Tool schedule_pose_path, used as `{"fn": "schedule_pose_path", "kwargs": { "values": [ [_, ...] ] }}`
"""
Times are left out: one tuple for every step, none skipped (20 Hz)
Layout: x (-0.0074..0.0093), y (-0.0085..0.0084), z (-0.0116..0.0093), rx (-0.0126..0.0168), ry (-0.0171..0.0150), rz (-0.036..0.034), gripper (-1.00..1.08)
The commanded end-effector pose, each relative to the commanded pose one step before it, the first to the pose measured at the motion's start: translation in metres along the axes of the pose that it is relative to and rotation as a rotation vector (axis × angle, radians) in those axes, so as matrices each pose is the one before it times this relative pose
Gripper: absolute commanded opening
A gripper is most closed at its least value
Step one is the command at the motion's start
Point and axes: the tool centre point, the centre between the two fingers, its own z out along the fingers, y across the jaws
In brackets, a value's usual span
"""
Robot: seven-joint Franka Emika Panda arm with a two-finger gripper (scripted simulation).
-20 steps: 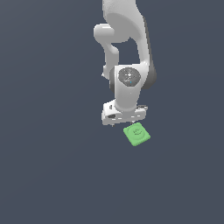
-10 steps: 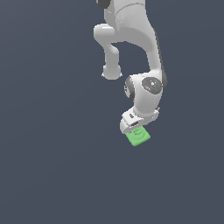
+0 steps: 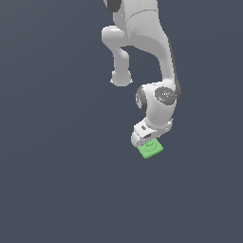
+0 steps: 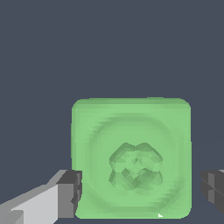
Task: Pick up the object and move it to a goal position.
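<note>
Right, you've got the white arm reaching down from the top of the exterior view, elbow bulging toward that view's right, and its wrist ends low over the dark grey tabletop. Your gripper sits directly above the object, the bright-green flat block, which lies flat on the tabletop a little right of centre and below the middle in the exterior view; the hand covers the block's upper edge there, so you can't judge contact from that angle.

Go to the wrist view and it's clearer: the object fills the lower middle of the picture, square with rounded corners, a raised round mark on its top face. One dark fingertip on its pale finger stands just beside one side of the block, close enough that you can't tell whether it touches. The other fingertip stands off the opposite side with a strip of bare tabletop between. So your gripper is spread, straddling the block, pinching nothing
</note>
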Motion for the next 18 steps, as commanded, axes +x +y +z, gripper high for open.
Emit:
{"fn": "schedule_pose_path", "kwargs": {
  "values": [
    [-0.00055,-0.00075,0.01226,0.00014,-0.00062,-0.00253,1.0],
    [-0.00007,-0.00017,0.006,-0.0001,0.0003,-0.00105,1.0],
    [-0.00001,-0.00021,0.00529,-0.00011,0.0003,-0.00104,1.0],
    [0.00004,-0.00012,0.00452,-0.00009,0.00024,-0.00081,1.0],
    [0.00012,-0.00007,0.00372,-0.00009,0.0002,-0.00066,1.0],
    [0.00023,-0.00012,0.00288,-0.00011,0.00021,-0.00065,1.0],
    [0.00024,0.00023,0.0022,0.0,0.0,0.0,1.0],
    [0.00037,-0.00008,0.00129,-0.00015,0.00018,-0.00043,1.0],
    [0.00029,0.00012,0.00073,0.0,0.0,0.0,1.0],
    [0.00013,0.00004,0.00021,0.0,0.0,0.0,1.0],
    [0.0,0.0,0.0,0.0,0.0,0.0,-1.0],
    [0.0,0.0,0.0,0.0,0.0,0.0,-1.0],
    [0.0,0.0,0.0,0.0,0.0,0.0,-1.0],
    [0.0,0.0,0.0,0.0,0.0,0.0,-1.0],
    [0.0,0.0,0.0,0.0,0.0,0.0,-1.0],
    [0.0,0.0,0.0,0.0,0.0,0.0,-1.0],
    [0.0,0.0,0.0,0.0,0.0,0.0,-1.0],
    [0.0,0.0,0.0,0.0,0.0,0.0,-1.0]
  ]
}}
